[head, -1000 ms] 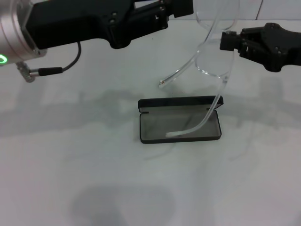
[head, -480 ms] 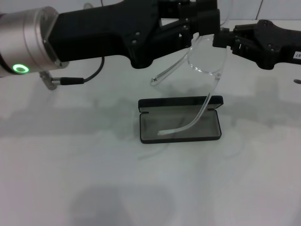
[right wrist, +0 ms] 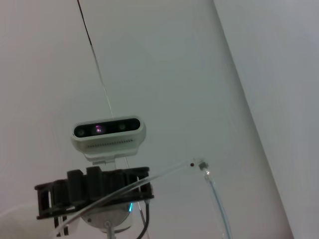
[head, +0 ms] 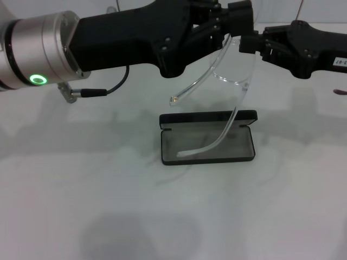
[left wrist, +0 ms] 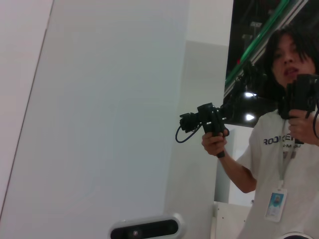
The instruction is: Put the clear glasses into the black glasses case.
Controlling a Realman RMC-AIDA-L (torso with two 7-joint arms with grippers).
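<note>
The clear glasses (head: 236,69) hang in the air above the black glasses case (head: 206,117), which lies open on the white table with its grey lining up. One thin arm of the glasses dips down over the case's tray, and the other points out to the left. My right gripper (head: 251,43) reaches in from the right and is shut on the lens edge. My left gripper (head: 236,16) has come across from the left to the top of the lens. The right wrist view shows the glasses' arms (right wrist: 149,180) against the wall. Nothing of the task appears in the left wrist view.
The white table (head: 108,206) lies bare around the case. A person (left wrist: 279,149) holding hand controllers stands beyond the table. The left wrist camera (right wrist: 107,130) faces the right wrist.
My left arm has swung right until its gripper reaches the glasses' top edge. The right gripper and the glasses have shifted a little left, with the arms still hanging over the case.
</note>
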